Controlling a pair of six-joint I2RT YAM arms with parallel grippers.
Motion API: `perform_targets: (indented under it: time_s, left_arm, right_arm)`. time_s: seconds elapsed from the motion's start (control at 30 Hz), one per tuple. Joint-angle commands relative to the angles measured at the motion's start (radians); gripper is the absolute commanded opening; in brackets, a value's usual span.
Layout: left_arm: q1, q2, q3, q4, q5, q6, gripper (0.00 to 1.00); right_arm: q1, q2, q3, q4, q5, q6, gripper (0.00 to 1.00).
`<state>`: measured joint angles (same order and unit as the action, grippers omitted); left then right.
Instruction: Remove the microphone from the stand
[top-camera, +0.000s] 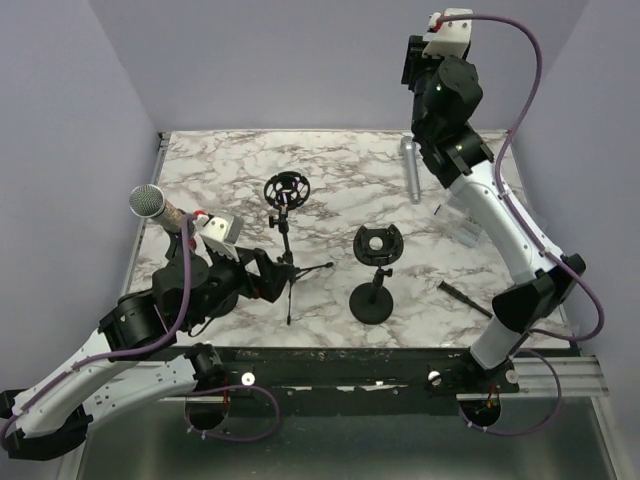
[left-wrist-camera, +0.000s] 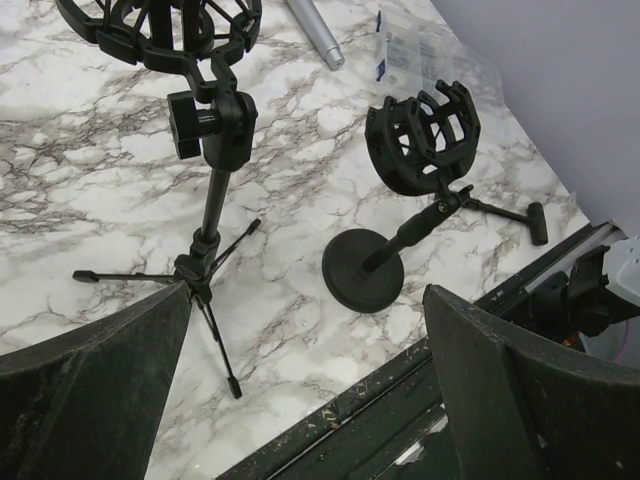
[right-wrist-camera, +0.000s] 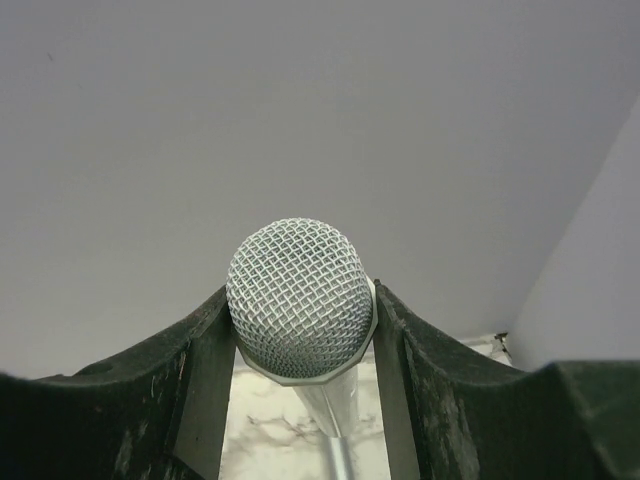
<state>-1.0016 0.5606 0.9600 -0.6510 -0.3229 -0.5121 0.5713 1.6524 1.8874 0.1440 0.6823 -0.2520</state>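
Removal step, seemingly finished. Right claw (right-wrist-camera: 300, 288) clenched on microphone (right-wrist-camera: 300, 300), high at upper right of top view, clear of empty tripod stand (top-camera: 288, 262) and round-base stand (top-camera: 372, 300). Left claw (left-wrist-camera: 307, 290) released, holding nothing. Next: lower onto counter (top-camera: 340, 165), let go gently.

marble-patterned table (top-camera: 230, 170), a clear plastic packet (left-wrist-camera: 405, 45) and a small black rod (top-camera: 465, 299) near its right edge

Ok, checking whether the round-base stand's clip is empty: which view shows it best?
Left wrist: the round-base stand is close and whole, its clip plainly empty. Top external shows it smaller, from above. Right wrist doesn't show it.
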Motion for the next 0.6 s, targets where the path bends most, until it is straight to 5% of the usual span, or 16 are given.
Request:
perform_targets:
  time_s: [0.0,0.17,0.57]
  left_arm:
    - [0.003,0.033,0.017,0.012,0.005,0.029,0.97]
    - [0.006,0.056,0.023,0.014,0.012,0.034,0.97]
    - [0.008,0.092,0.044,0.010,0.007,0.021,0.97]
  right_arm:
    - [-0.108,0.129,0.181,-0.476,-0.168,0.140,0.01]
    - [-0.164,0.343,0.412,-0.795,-0.314,0.218,0.01]
    - [-0.245,0.667,0.543,-1.009,-0.500,0.343,0.01]
